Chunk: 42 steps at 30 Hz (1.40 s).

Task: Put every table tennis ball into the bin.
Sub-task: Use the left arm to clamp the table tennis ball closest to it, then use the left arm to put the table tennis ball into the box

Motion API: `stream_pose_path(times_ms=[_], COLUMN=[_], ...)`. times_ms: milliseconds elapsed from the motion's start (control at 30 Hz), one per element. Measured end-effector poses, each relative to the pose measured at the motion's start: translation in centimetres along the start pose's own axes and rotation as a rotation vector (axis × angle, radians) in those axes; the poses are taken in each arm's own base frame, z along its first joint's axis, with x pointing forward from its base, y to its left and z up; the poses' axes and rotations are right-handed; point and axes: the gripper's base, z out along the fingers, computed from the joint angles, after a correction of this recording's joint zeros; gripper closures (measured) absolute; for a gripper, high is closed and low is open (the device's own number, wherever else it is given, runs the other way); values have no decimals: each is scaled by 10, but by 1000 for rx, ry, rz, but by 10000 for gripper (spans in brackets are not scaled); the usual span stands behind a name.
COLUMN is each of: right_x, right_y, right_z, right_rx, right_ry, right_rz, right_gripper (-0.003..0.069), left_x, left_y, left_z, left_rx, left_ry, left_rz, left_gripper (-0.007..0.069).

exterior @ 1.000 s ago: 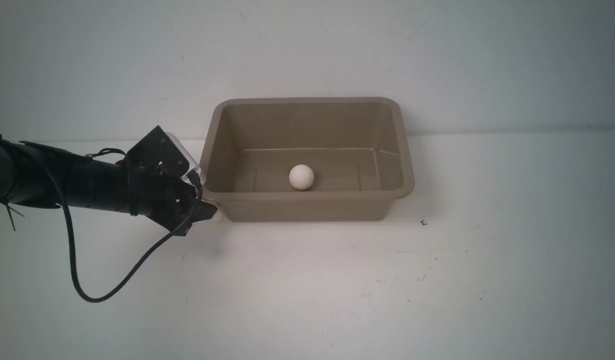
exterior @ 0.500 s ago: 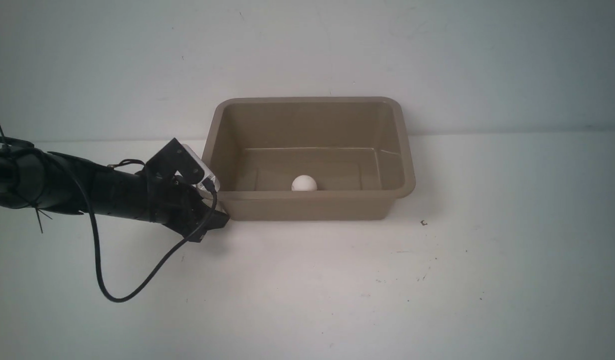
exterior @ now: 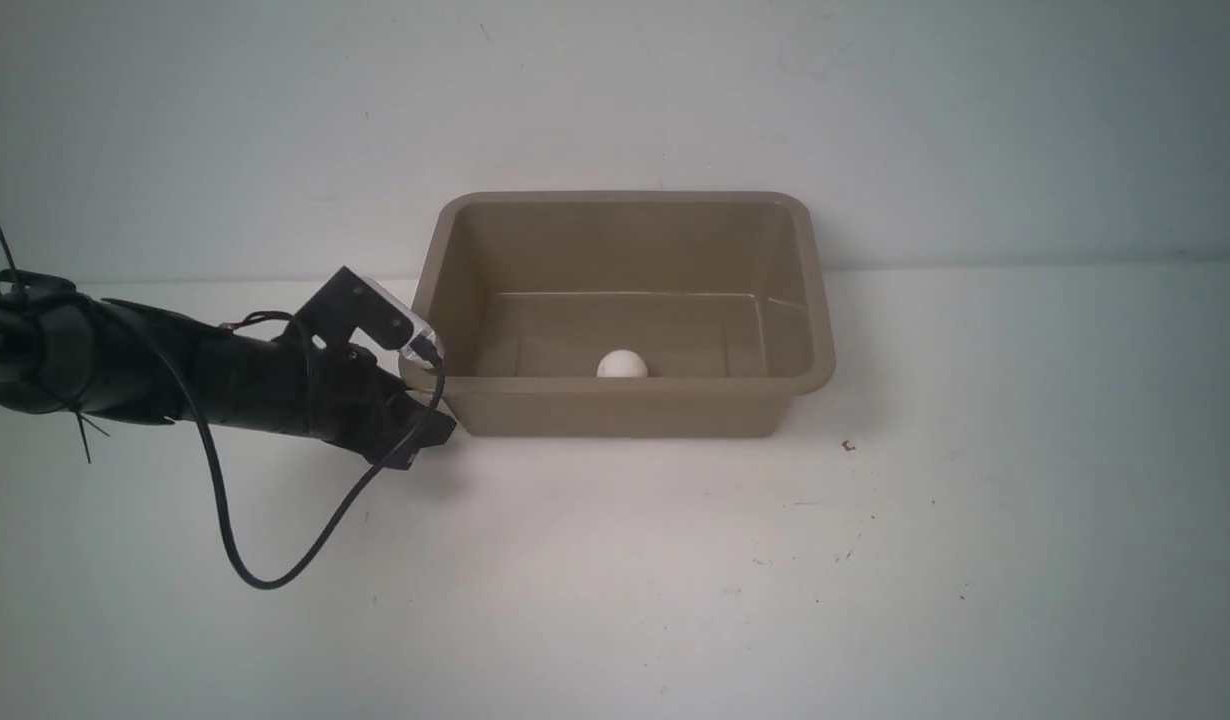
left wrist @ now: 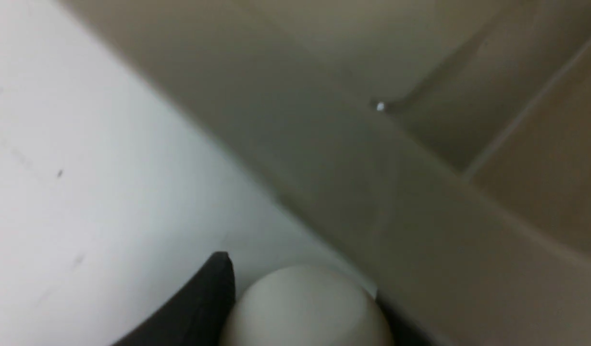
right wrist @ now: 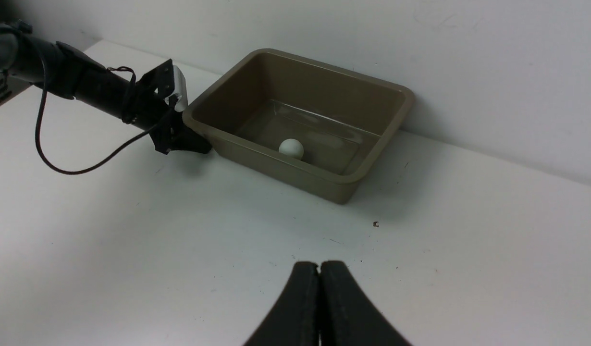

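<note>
The taupe bin (exterior: 817, 300) stands against the back wall. One white table tennis ball (exterior: 622, 364) lies on its floor by the front wall, also seen in the right wrist view (right wrist: 291, 148). My left gripper (exterior: 431, 424) is low on the table at the bin's front left corner. In the left wrist view a second table tennis ball (left wrist: 305, 310) sits between its black fingers (left wrist: 206, 298), right beside the bin's outer wall (left wrist: 372, 192); both fingers lie against the ball. The front view hides this ball. My right gripper (right wrist: 319, 265) is shut and empty above the table.
A loose black cable (exterior: 275, 560) hangs from the left arm and loops onto the white table (exterior: 675, 580). The wall runs close behind the bin. A small dark mark (exterior: 848, 446) lies right of the bin.
My left arm has reached right to the bin's corner and its fingers have drawn in on the ball. The bin has shifted slightly right. The ball inside rolled toward the front wall.
</note>
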Motion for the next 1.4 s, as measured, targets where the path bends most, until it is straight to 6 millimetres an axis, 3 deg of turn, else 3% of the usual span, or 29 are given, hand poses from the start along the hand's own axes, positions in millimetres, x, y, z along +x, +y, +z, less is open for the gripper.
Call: stream_pose_path(times_ms=[133,300,400,467,600,733,900,1067,1267,1400], right_x=[0,0,0,0,0,0,0,0,0,0], right_y=[0,0,0,0,0,0,0,1,2,0], right_z=[0,0,0,0,0,0,0,0,0,-1], right_rx=[0,4,6,6,6,6,6,-10,-25,1], right_ry=[1,1,1,1,1,1,1,1,2,-4], right_rz=[0,-2,-2,-2,-2,-2,-2,4,10,-23], right_gripper=[676,676,676,676,676,676,676,676,676,676], left_x=[-7,-34,-60,-75,-103,-111,-101,-85,-87,-107], left_y=[5,18,9,-3,-39,-59,-72,-75,-74,-79], left_z=[-17,-72,-100,-106,-91,-62,-22,5,3,-26], left_rx=[-76,-227,-253,-246,-187,-185,-210,-187,-197,-230], left_ry=[46,-13,-119,-169,-251,-264,-202,-148,-152,-220], left_rz=[37,-30,-75,-59,8,17,66,48,37,45], left_gripper=[282,282,282,282,282,282,282,266,114,142])
